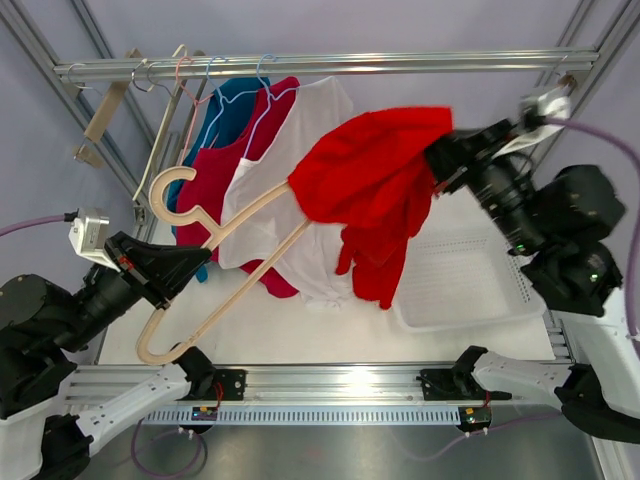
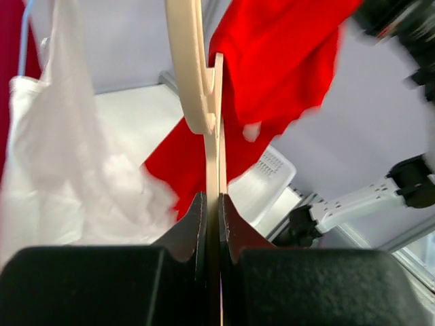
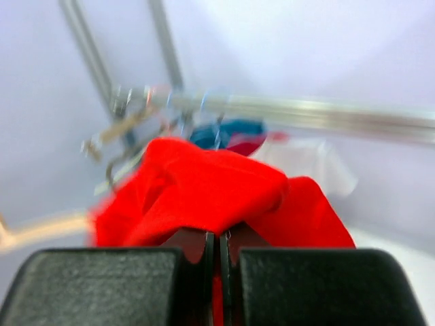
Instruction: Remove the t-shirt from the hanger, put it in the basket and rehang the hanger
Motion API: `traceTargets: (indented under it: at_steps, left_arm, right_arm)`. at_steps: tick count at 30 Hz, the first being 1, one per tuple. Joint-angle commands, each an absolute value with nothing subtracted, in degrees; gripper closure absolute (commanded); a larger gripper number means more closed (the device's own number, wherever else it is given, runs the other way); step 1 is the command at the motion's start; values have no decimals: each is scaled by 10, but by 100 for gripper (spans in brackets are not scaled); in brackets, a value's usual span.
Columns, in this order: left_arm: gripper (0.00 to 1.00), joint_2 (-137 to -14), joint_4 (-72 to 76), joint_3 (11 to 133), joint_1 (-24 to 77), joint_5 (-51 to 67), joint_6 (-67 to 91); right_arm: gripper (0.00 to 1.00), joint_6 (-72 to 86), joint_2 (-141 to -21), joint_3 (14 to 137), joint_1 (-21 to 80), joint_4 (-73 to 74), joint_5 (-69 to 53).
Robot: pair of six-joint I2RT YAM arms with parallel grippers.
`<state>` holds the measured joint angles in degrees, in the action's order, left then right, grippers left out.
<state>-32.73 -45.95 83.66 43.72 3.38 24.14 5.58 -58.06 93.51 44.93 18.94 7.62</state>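
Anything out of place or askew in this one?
Nothing damaged. The hanger is off the rail, held slanted by the left tool; the red shirt is bunched over its far end, pinched by the right tool. Odd-looking, but it fits the task.

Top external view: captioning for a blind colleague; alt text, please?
The right gripper holds a red t-shirt partly draped on a wooden hanger clamped by the left gripper. Other garments hang from the rail behind; a white basket sits below.
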Motion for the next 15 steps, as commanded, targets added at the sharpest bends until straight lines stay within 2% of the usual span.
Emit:
traceTargets:
  at_steps: [1, 5, 8, 12, 15]
  left_arm:
    - [100, -318, -495, 831, 436, -25, 210]
    - [100, -320, -493, 817, 436, -29, 210]
    - [100, -323, -491, 813, 436, -24, 210]
    - [100, -320, -491, 807, 436, -18, 213]
    - [100, -316, -491, 806, 436, -10, 216]
  right_arm:
    - [100, 4, -604, 1082, 445, 192, 190]
    - [100, -55, -682, 1255, 445, 282, 236]
    - [100, -82, -718, 1310, 444, 309, 258]
    - [100, -108, -720, 1277, 445, 297, 313]
    - [100, -111, -680, 1179, 441, 254, 333]
